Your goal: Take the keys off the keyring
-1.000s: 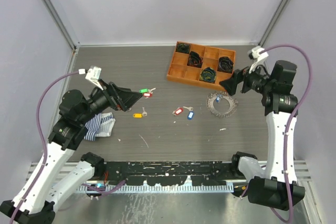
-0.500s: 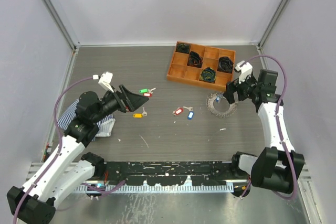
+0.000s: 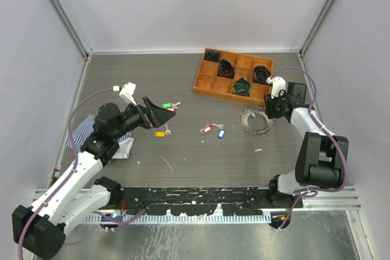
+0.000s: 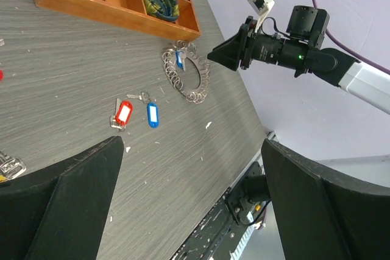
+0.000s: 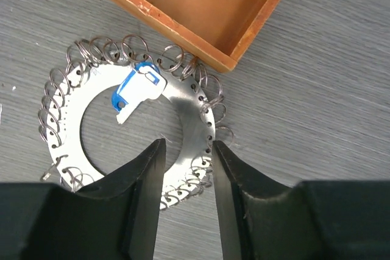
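Observation:
The keyring (image 3: 248, 127) lies flat on the table right of centre, a thin grey loop fringed with small links. One blue-tagged key (image 5: 137, 89) still hangs on its far side. My right gripper (image 5: 189, 144) is low over the ring's right side. Its jaws are narrowed and still above the flat band (image 5: 64, 138) with a sliver of table showing beside it, so it is open. Loose keys lie mid-table, one red-tagged (image 3: 207, 130) and one blue-tagged (image 3: 221, 132). My left gripper (image 3: 169, 114) hovers wide open at the left, above yellow-tagged (image 3: 159, 133) and green-tagged (image 3: 166, 106) keys.
An orange wooden tray (image 3: 201, 83) with black coiled bundles stands just behind the keyring, its corner (image 5: 183, 31) close to my right fingers. A striped blue-white cloth (image 3: 119, 144) lies under my left arm. The black rail runs along the near edge.
My right arm has dropped from above the tray's right end down to just above the keyring, and its jaws have narrowed. My left arm has edged slightly to the right.

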